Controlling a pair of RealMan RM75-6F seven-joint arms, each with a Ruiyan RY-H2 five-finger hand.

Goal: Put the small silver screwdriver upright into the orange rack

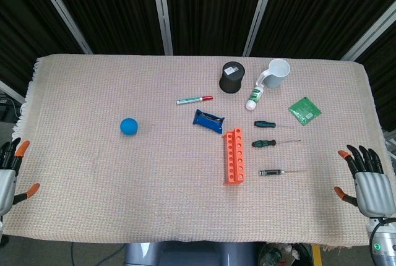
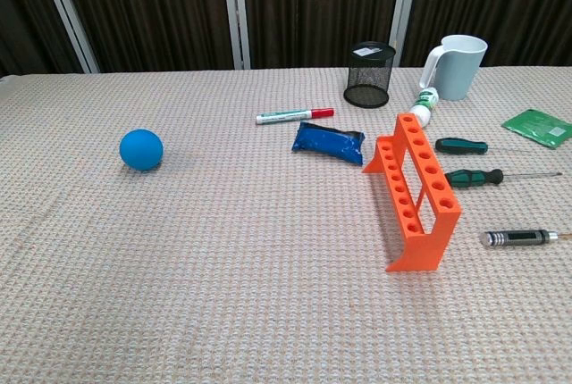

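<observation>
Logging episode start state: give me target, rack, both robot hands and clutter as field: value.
target: small silver screwdriver, lying flat on the cloth, right of the rack, untouched
rack: orange rack, standing, holes empty
left robot hand: open, at the table's left edge
right robot hand: open, at the right edge, apart from the target
clutter: two green-handled screwdrivers, blue ball, marker
</observation>
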